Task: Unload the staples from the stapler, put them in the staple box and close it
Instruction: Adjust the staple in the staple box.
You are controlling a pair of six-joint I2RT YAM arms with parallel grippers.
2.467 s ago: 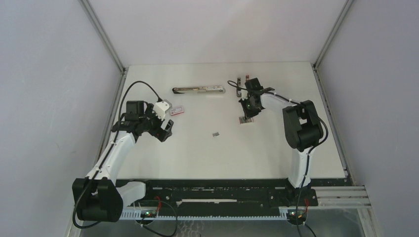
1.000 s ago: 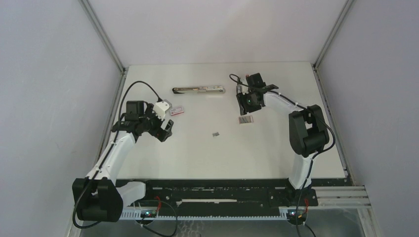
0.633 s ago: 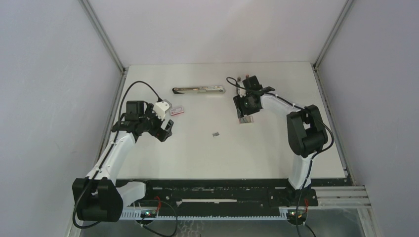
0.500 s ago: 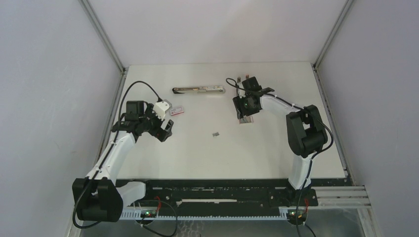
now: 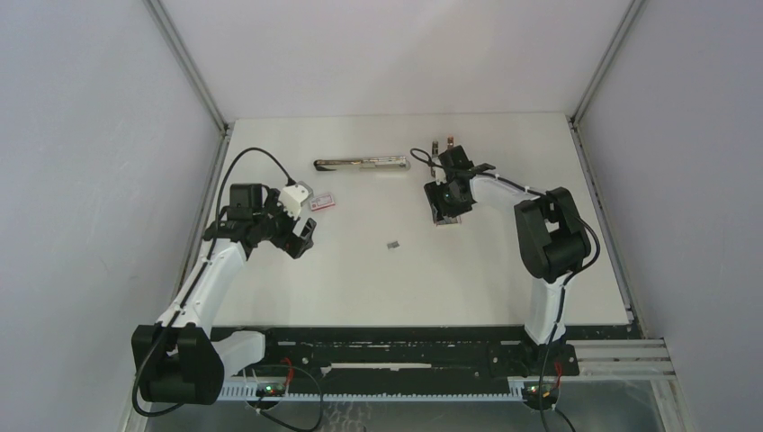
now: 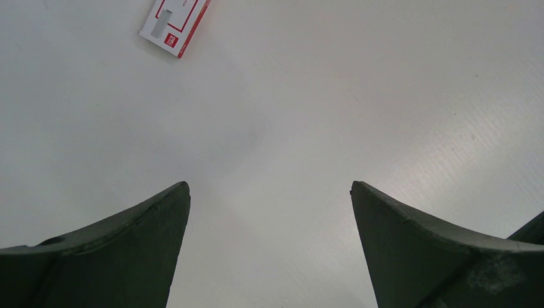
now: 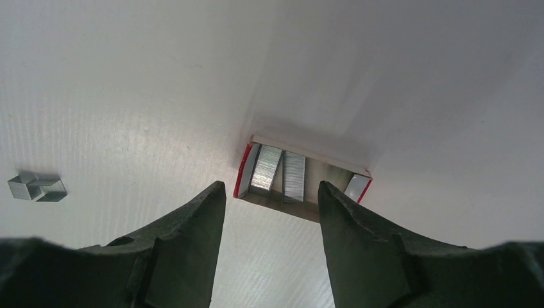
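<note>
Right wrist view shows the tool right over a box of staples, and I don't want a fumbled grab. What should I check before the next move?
Right tool open, nothing held: ok.
Staple strips in line with its gap, inside the open box: ok.
Fingers clear of the box walls: cannot tell.
Loose staples off to the left, out of the way: ok.
Left tool open, apart from the small box: ok.
Stapler emptied: cannot tell.
</note>
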